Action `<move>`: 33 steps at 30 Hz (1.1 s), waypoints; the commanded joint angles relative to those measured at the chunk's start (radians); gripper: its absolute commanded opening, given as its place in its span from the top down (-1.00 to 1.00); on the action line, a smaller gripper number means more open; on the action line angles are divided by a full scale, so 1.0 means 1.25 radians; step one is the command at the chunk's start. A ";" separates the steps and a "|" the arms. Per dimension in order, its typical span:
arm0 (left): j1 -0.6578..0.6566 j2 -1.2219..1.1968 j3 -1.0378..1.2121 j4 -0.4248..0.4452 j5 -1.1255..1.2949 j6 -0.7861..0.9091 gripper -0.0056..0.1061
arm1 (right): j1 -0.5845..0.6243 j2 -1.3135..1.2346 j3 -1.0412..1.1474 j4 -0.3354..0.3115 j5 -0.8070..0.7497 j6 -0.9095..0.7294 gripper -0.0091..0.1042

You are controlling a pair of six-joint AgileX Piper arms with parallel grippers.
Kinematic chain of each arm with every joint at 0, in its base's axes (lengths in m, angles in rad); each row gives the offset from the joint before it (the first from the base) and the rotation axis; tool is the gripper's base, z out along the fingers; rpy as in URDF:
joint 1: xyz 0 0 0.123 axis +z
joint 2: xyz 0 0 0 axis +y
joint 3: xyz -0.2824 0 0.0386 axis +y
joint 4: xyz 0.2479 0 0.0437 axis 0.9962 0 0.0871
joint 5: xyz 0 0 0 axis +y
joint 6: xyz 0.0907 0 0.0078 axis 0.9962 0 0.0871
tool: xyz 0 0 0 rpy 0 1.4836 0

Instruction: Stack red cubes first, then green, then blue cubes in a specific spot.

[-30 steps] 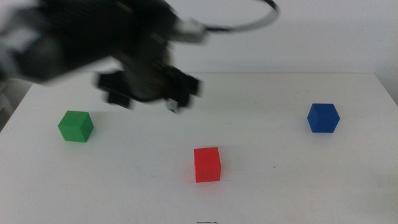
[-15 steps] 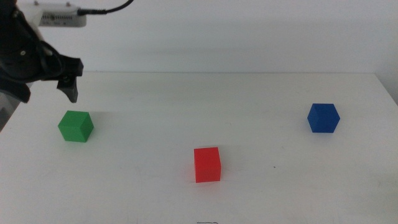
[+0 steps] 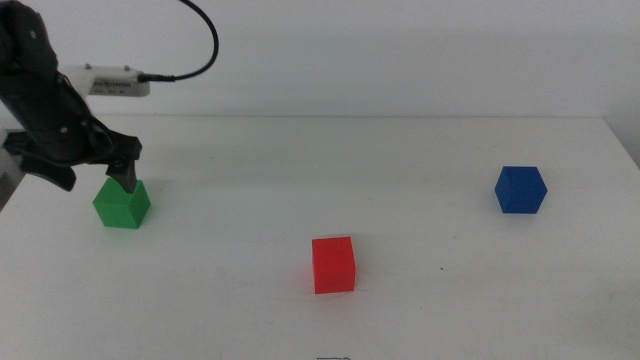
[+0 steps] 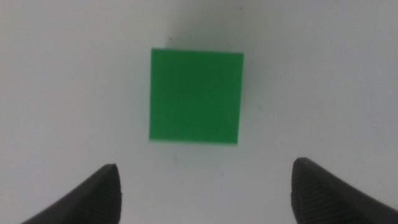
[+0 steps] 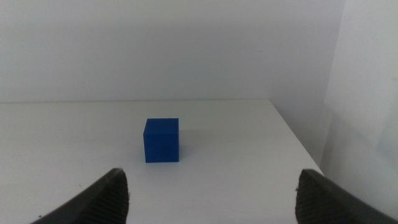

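The green cube [image 3: 122, 203] sits near the left edge of the table [image 3: 400, 160], a small solid block with flat matte faces and crisp edges, its top a shade lighter than its sides. The left gripper [image 3: 90, 172] hangs directly over it, the arm reaching in from the left with a dark cable [image 3: 200, 40] looping up behind it. In the left wrist view the same cube [image 4: 196, 96] shows as a plain green square, centred ahead of the gap between the two dark jaws, which stand wide apart and clear of it, touching nothing.

The red cube [image 3: 333, 264] rests near the middle of the table, towards the front, well apart from the other two. It is the same size as the green one, bright red and matte, with one face turned squarely to the front.

The blue cube [image 3: 520, 189] lies off to the right, turned so that one flat face points forward. From the right wrist view it [image 5: 161, 140] stands alone on the white surface, deep blue, with a soft shadow beside it. The right gripper [image 5: 208, 193] waits short of it, its jaws spread wide with nothing between them.

The table is plain white and unmarked, with a few tiny dark specks. A pale, bare wall [image 3: 400, 60] runs behind it, and the table's right edge [image 5: 298, 140] drops away beside a light-coloured panel.
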 commanded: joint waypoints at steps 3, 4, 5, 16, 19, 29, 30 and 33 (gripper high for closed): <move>0.000 -0.010 -0.023 -0.014 -0.058 0.007 -0.77 | 0.000 -0.012 -0.019 -0.007 -0.061 -0.010 -0.82; 0.000 -0.002 -0.023 -0.014 -0.067 0.007 -0.77 | 0.000 -0.012 -0.019 -0.007 -0.061 -0.010 -0.82; 0.000 0.002 -0.023 -0.014 -0.075 0.007 -0.76 | 0.000 -0.012 -0.019 -0.007 -0.061 -0.010 -0.82; 0.000 0.064 -0.023 -0.015 -0.154 0.015 -0.70 | 0.000 -0.012 -0.019 -0.007 -0.061 -0.010 -0.82; 0.000 0.083 -0.023 -0.016 -0.171 0.015 -0.70 | 0.000 -0.012 -0.019 -0.007 -0.061 -0.010 -0.82; 0.000 0.110 -0.023 -0.021 -0.188 0.016 -0.53 | 0.000 -0.012 -0.019 -0.007 -0.061 -0.010 -0.82; 0.000 0.114 -0.023 -0.021 -0.189 0.017 -0.46 | 0.000 -0.012 -0.019 -0.007 -0.061 -0.010 -0.82; 0.000 0.116 -0.023 -0.021 -0.191 0.017 -0.19 | 0.000 -0.012 -0.019 -0.007 -0.061 -0.010 -0.82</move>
